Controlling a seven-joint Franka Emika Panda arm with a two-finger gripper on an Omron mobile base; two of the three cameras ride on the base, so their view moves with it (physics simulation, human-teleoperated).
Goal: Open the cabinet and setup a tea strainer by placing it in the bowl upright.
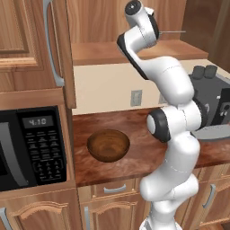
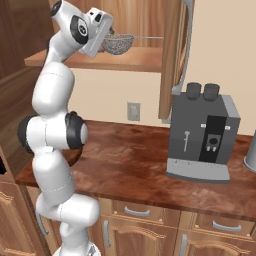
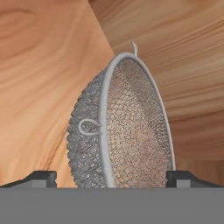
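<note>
Left base view: arm is reaching up into the open cabinet, hand sitting at shelf level; the strainer's thin wire handle is poking out to the right of the hand. The door is standing swung out at left with its grey bar handle showing. Bowl is sitting on the wooden counter below, between the microwave and the arm, well apart from the hand. Right base view: tea strainer is resting on the cabinet shelf just beside the hand, mesh cup next to the gripper, handle running right toward the open door edge. Coffee machine is standing on the counter at right. Hand view: jaws are standing wide apart, one fingertip at lower left, the other at lower right, with the strainer's mesh cup sitting between them, rim facing the camera's right. Pads aren't visibly pressing the mesh; nothing gripped.
</note>
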